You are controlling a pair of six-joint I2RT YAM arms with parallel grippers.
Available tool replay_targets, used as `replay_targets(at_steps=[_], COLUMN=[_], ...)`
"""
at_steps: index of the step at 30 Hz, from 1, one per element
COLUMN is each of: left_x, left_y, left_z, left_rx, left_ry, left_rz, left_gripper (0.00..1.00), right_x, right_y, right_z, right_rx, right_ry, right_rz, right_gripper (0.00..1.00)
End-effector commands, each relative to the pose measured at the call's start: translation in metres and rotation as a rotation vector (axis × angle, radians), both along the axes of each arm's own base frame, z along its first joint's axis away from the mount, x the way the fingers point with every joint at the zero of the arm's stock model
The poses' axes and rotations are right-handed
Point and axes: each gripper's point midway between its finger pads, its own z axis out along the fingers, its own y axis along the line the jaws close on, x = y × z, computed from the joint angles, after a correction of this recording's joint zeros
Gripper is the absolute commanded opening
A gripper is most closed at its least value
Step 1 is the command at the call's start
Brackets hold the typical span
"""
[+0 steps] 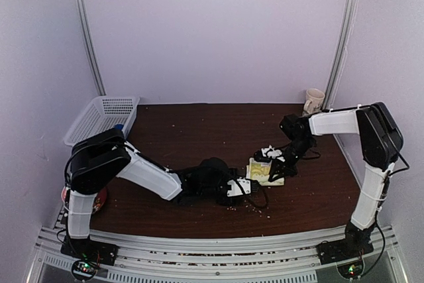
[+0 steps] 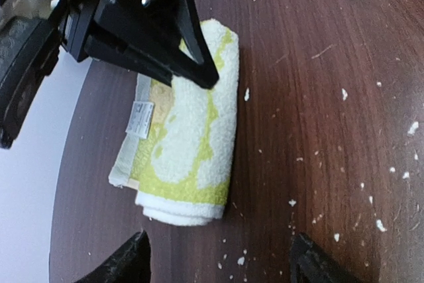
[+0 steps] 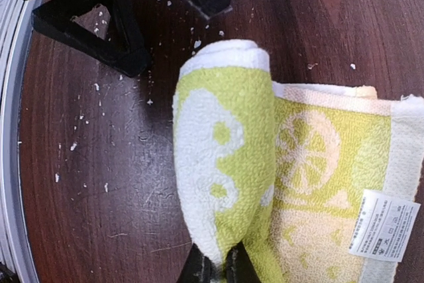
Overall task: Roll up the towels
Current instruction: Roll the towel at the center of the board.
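The yellow-green towel [image 1: 265, 171] lies on the brown table, partly rolled, with a flat flap and a white label still spread out. In the left wrist view the roll [image 2: 192, 137] lies just ahead of my open, empty left gripper [image 2: 218, 271]. My right gripper [image 3: 220, 268] is shut on the near end of the roll [image 3: 225, 137]. In the top view the left gripper [image 1: 246, 187] and right gripper [image 1: 277, 167] flank the towel. A small patch of blue [image 1: 118, 126] shows by the basket; I cannot tell if it is the blue towel.
A white slotted basket [image 1: 103, 116] stands at the back left. A pale cup [image 1: 314, 101] stands at the back right. A red object [image 1: 99, 201] lies by the left arm's base. White crumbs [image 1: 255, 207] dot the table near the towel.
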Motion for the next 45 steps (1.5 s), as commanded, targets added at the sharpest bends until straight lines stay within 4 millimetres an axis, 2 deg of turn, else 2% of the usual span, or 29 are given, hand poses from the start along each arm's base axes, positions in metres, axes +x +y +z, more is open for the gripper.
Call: replay_targets(at_steps=[1, 5, 14, 17, 25, 31, 36, 39, 45], left_x=[0.005, 0.007, 0.019, 0.014, 0.005, 0.004, 0.004, 0.002, -0.003], left_y=[-0.022, -0.027, -0.030, -0.028, -0.031, -0.034, -0.034, -0.035, -0.038], left_z=[0.018, 0.018, 0.004, 0.005, -0.010, -0.016, -0.019, -0.021, -0.024], left_rx=[-0.070, -0.085, -0.030, -0.025, 0.048, 0.064, 0.071, 0.076, 0.090], left_ry=[-0.100, -0.135, -0.210, -0.231, -0.199, -0.186, -0.179, -0.172, -0.121], left_rz=[-0.025, -0.018, 0.000, -0.018, -0.095, -0.101, -0.104, -0.111, -0.119], left_gripper=[0.73, 0.74, 0.75, 0.75, 0.69, 0.58, 0.35, 0.27, 0.02], right_x=[-0.017, -0.017, -0.021, -0.024, -0.025, -0.022, -0.022, -0.021, -0.015], right_y=[-0.012, -0.013, -0.018, -0.018, -0.022, -0.023, -0.025, -0.024, -0.024], right_z=[-0.011, -0.014, -0.018, -0.019, -0.017, -0.014, -0.014, -0.012, -0.003], right_rx=[-0.044, -0.050, -0.078, -0.081, -0.103, -0.112, -0.122, -0.120, -0.116], right_ry=[0.144, 0.153, 0.184, 0.203, 0.220, 0.230, 0.234, 0.237, 0.216], right_rz=[-0.010, -0.014, 0.011, 0.035, 0.107, 0.131, 0.149, 0.156, 0.156], right_gripper=[0.00, 0.00, 0.00, 0.00, 0.00, 0.00, 0.00, 0.00, 0.09])
